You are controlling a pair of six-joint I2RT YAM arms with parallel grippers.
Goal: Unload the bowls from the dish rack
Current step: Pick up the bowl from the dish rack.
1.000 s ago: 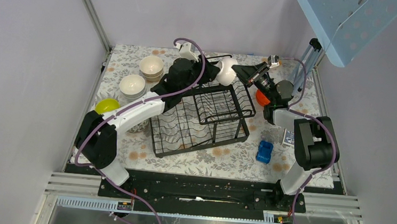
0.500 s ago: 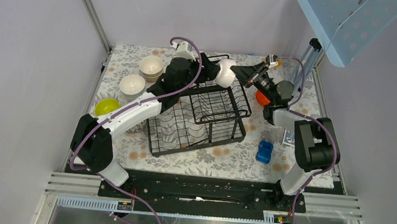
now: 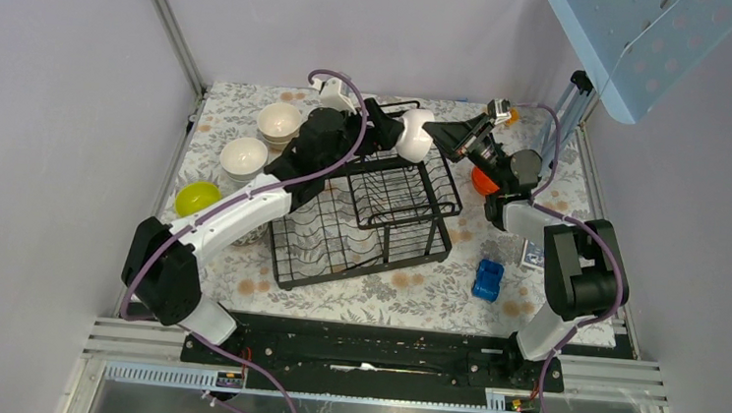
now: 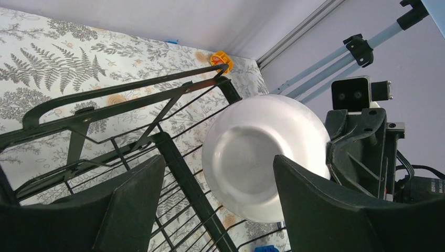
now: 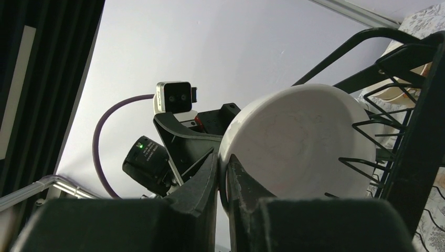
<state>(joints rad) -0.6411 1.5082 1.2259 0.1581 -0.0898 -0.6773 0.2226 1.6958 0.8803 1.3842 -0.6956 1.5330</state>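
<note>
My right gripper is clamped on the rim of a white bowl. The bowl hangs on its side, off the table, by the far edge of the dish rack at its upper basket. My left gripper faces the bowl's underside with its fingers spread wide. I cannot tell whether they touch it.

The rack stands mid-table on a cloth printed with ferns and pale orange flowers. Left of the rack sit a cream stack, a white stack on the cloth and a yellow-green bowl. An orange bowl lies to the right, partly hidden by the right arm, and a blue block sits nearer me.

Plain lilac-grey walls close in the table. There is an aluminium post at the far left corner, a tripod at the far right and a light blue perforated panel overhead.
</note>
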